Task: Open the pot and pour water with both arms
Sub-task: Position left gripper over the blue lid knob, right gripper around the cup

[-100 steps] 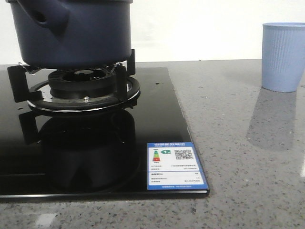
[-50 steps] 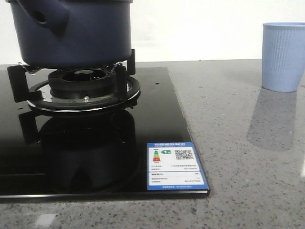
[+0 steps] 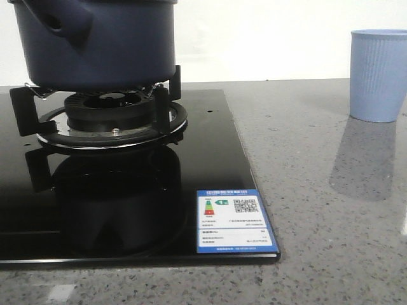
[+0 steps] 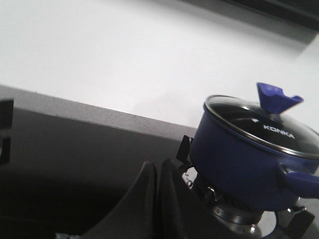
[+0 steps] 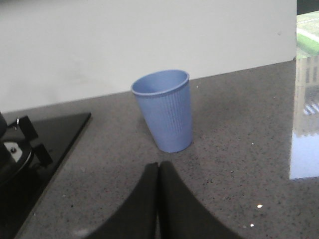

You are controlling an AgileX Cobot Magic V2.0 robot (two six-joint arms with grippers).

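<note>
The dark navy-blue pot (image 3: 95,44) stands on the gas burner at the back left of the black hob; its stubby hollow handle (image 3: 63,22) faces me. In the left wrist view the pot (image 4: 244,164) wears a glass lid (image 4: 259,127) with a blue knob (image 4: 276,97). My left gripper (image 4: 158,167) is shut and empty, short of the pot and beside it. My right gripper (image 5: 158,167) is shut and empty, low over the counter just short of the light blue ribbed cup (image 5: 167,109). Neither gripper shows in the front view.
The black glass hob (image 3: 210,159) with its burner grate (image 3: 108,117) fills the left of the front view; a blue energy label (image 3: 234,219) sits at its front right corner. The cup (image 3: 378,76) stands at the back right on the grey stone counter (image 3: 318,190). A white wall lies behind.
</note>
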